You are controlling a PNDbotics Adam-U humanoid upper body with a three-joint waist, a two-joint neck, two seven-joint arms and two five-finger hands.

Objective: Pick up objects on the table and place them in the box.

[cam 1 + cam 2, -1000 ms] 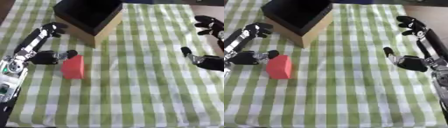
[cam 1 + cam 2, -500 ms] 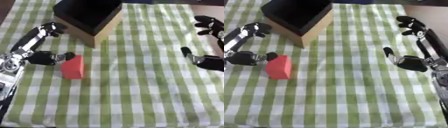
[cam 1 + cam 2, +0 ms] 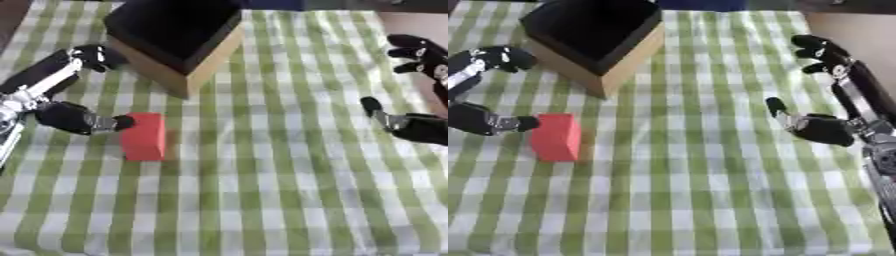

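A red block [image 3: 143, 135] lies on the green checked cloth, left of centre. Behind it stands the cardboard box [image 3: 206, 64] with a black inside, open at the top. My left hand [image 3: 66, 117] is open to the left of the block: its thumb tip reaches the block's upper left side, and its fingers [image 3: 92, 53] are spread up beside the box's left wall. My right hand [image 3: 824, 130] is open over the cloth's right side, holding nothing, with its fingers [image 3: 820, 50] raised toward the far right edge.
The green and white checked cloth [image 3: 262, 200] covers the table. A bare brown surface [image 3: 859, 30] shows past the cloth's right edge.
My left hand's thumb has moved a little to the left, still at the red block's upper left side. The block and the right hand have not moved.
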